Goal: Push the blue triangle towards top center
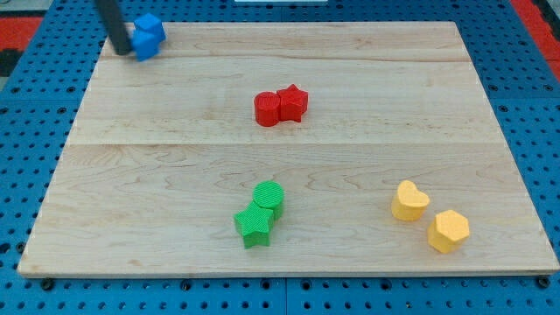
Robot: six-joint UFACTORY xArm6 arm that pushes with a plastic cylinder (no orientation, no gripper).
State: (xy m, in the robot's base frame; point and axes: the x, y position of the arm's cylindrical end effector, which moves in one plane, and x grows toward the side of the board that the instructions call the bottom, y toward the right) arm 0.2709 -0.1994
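A pale wooden desk (289, 166) sits on blue pegboard. There is no gripper; my tip (125, 52) touches the blue blocks (147, 37) at the view's top-left corner. Pushing off-centre could swing the blue triangle off the top edge.

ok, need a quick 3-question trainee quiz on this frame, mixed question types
1. True or false: my tip sits at the view's left side of the blue blocks in the wooden board's top-left corner.
2. Which pair lies nearest the view's bottom right? A) red cylinder and red star B) green cylinder and green star C) yellow heart and yellow hexagon
3. Fill in: the red pair lies toward the view's ___ from the green pair.

Key: 1 true; 2 C; 3 top.
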